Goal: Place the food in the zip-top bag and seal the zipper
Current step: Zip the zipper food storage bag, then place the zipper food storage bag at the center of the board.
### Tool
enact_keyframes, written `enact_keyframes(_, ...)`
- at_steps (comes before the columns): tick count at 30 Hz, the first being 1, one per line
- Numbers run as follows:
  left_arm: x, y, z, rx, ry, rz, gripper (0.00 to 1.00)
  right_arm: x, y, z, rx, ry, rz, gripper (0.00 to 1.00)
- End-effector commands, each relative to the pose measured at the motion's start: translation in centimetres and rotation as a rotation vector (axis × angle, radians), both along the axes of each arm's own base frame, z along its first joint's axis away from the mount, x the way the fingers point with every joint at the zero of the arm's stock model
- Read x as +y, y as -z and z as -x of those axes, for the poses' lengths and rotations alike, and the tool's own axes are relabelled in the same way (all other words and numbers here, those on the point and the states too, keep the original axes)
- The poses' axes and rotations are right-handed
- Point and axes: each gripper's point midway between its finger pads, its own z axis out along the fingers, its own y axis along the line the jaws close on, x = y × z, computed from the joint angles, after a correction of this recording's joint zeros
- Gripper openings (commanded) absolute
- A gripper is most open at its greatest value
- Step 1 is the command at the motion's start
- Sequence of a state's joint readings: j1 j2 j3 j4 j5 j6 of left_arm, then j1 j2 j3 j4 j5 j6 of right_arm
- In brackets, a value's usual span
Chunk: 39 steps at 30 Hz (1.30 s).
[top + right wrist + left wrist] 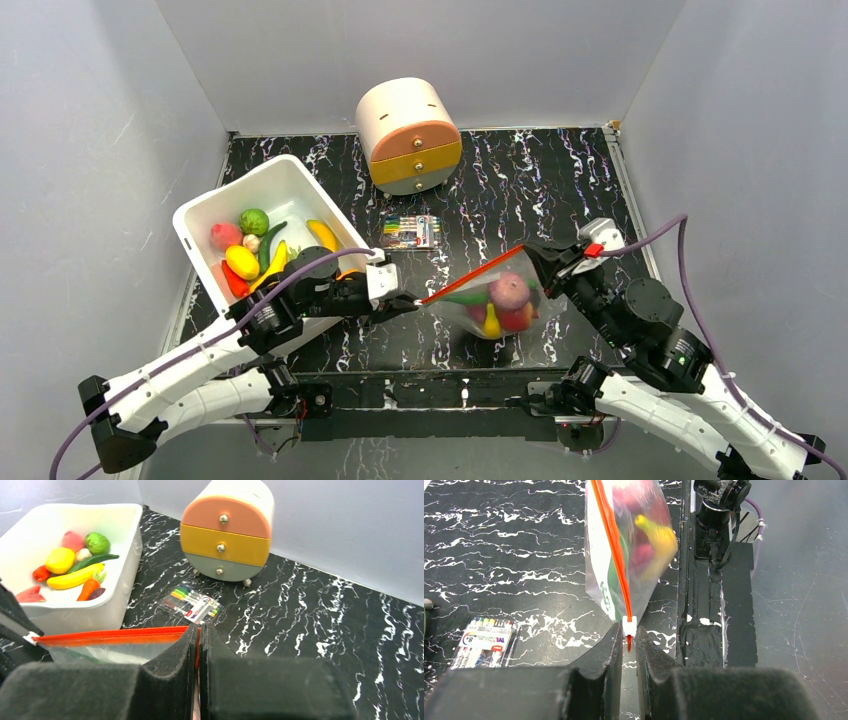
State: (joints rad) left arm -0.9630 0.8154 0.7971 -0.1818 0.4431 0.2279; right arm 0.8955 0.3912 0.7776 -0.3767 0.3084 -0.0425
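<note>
- left gripper (415, 300) is pinched narrow on the near end of the zipper (470, 275), its fingers nipping the red tip right behind the white slider (629, 625).
- right gripper (537, 258) is clamped tight on the far end, and the orange strip runs straight in between its closed fingers.
- the zipper is pulled taut in one straight line between the two grippers, rising toward the right one.
- bag (470, 312) hangs below that line over the middle of the table (560, 180), just right of the bin (200, 225).
- food (510, 292) sits bunched low in the bag: a purple-pink round piece, something red, a yellow piece, a green one.
- more pieces lie in the bin: banana, green ball, carrot, watermelon slice.
- pens (412, 232) lie flat on the table behind the bag, with the drawers (408, 135) at the back wall.
- can't tell whether the bag's bottom touches the table.
</note>
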Motion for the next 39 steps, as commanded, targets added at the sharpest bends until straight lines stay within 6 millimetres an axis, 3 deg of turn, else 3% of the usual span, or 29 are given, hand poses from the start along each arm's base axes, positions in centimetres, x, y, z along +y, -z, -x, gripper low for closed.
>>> enact_keyframes(1, 1.7, 2.2, 1.1, 0.044, -0.001, -0.075, 0.0, -4.9, -5.2, -0.6, -0.077, 0.218, -0.154, 0.0)
enact_keyframes(7, 2.0, 2.7, 1.3, 0.064, -0.011, -0.081, 0.0, -5.9, -5.4, -0.6, -0.074, 0.264, -0.195, 0.0)
enact_keyframes(13, 0.9, 1.9, 1.3, 0.071, 0.013, -0.029, 0.01, -4.1, -4.5, -0.6, -0.025, 0.194, -0.24, 0.0)
enact_keyframes(16, 0.3, 2.3, 0.7, 0.089, -0.008, -0.022, 0.06, -2.3, -2.5, -0.4, 0.063, 0.136, -0.28, 0.0)
enact_keyframes(19, 0.0, 2.7, 0.2, 0.095, -0.022, -0.048, 0.11, -1.9, 0.3, -0.6, 0.174, 0.157, -0.321, 0.0)
enact_keyframes(21, -0.1, 2.8, -0.1, 0.092, -0.031, -0.056, 0.18, -1.9, 1.8, -1.0, 0.216, 0.19, -0.348, 0.0)
enact_keyframes(23, 0.0, 2.8, -0.6, 0.083, -0.058, -0.057, 0.32, -2.1, 2.7, -1.2, 0.241, 0.223, -0.365, 0.0)
enact_keyframes(30, 0.7, 0.3, -2.0, 0.041, -0.162, -0.004, 0.63, -4.0, 3.7, -3.2, 0.231, 0.41, -0.321, 0.0)
enact_keyframes(31, 0.8, 0.0, -2.1, 0.04, -0.172, 0.001, 0.76, -4.2, 3.7, -3.6, 0.231, 0.441, -0.31, 0.0)
enact_keyframes(32, 0.8, -0.1, -2.2, 0.037, -0.176, 0.005, 0.95, -4.4, 3.8, -4.0, 0.23, 0.471, -0.299, 0.0)
enact_keyframes(39, 1.2, -0.2, -2.0, 0.055, -0.185, -0.004, 0.98, -4.3, 4.0, -6.0, 0.19, 0.571, -0.151, 0.0)
